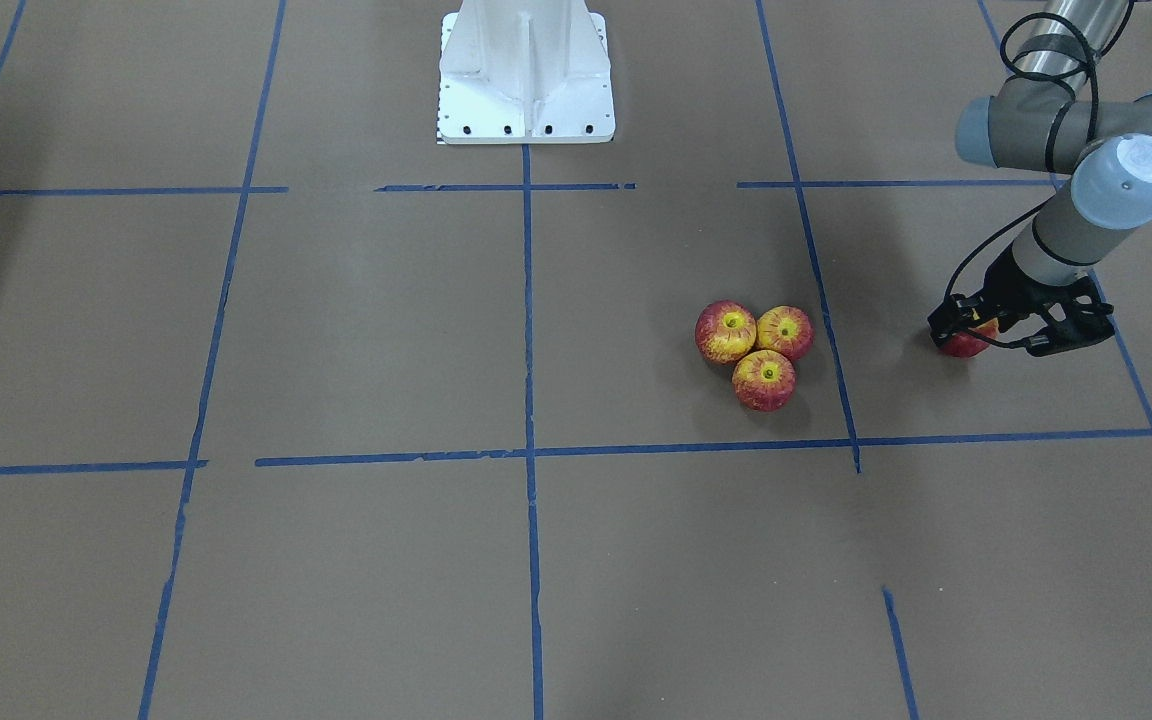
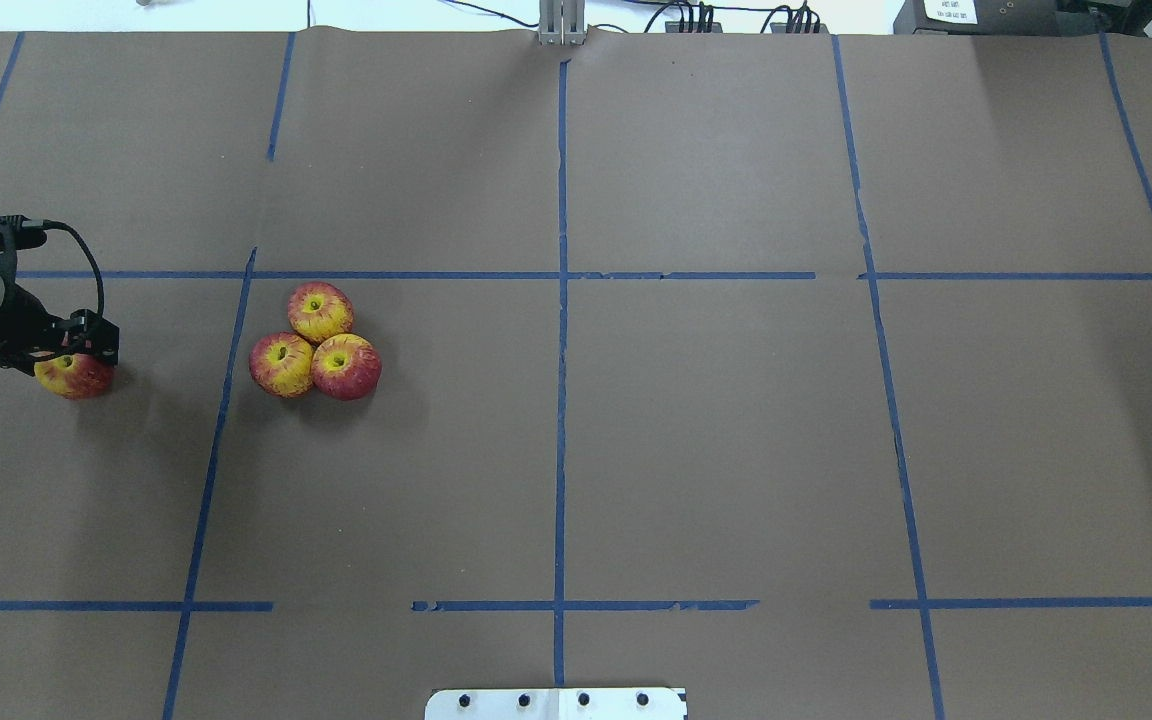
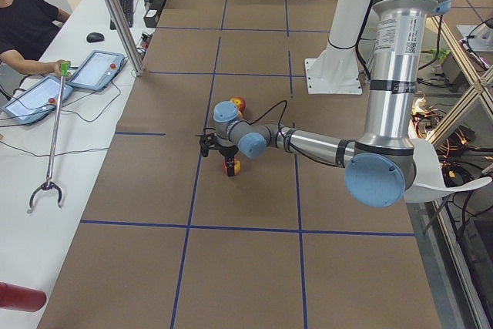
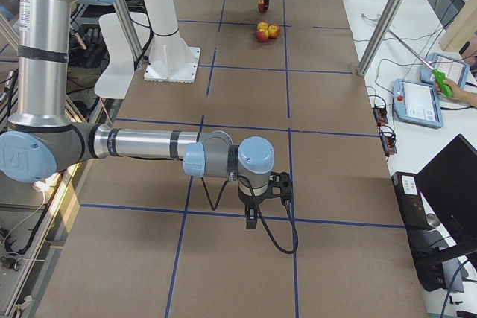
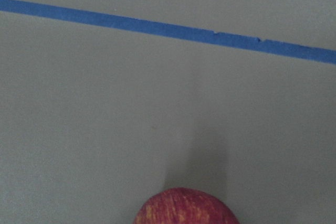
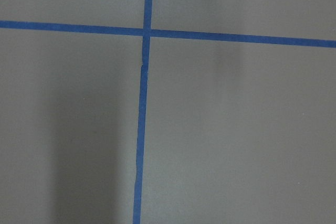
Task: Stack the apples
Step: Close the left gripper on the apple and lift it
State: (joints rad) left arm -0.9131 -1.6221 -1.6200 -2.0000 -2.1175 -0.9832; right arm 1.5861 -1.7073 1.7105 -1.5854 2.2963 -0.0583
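Well, the bench (image 2: 716,450) is one wide brown sheet crossed by blue tape lines (image 2: 561,300), and all the fruit sits on the robot's left half of it.

The left arm (image 1: 1066,230) reaches far out to that side. Its elbow joints are folded, the forearm slants down, and the wrist is turned so the left gripper (image 1: 976,325) points at the bench. The right arm (image 4: 141,144) lies stretched low, well away from the apples, with the right gripper (image 4: 253,221) hanging over a tape line. Its fingers are spread.

The three apples (image 2: 316,348) are huddled touching one another in a triangle, stem dimples up. To my eye that is a base, with the hollow in the middle meant to seat one more.

The fourth apple (image 2: 76,377) is well apart from them, across a tape line and right under the left gripper, whose fingers stand open on either side of it. It rests on the bench.
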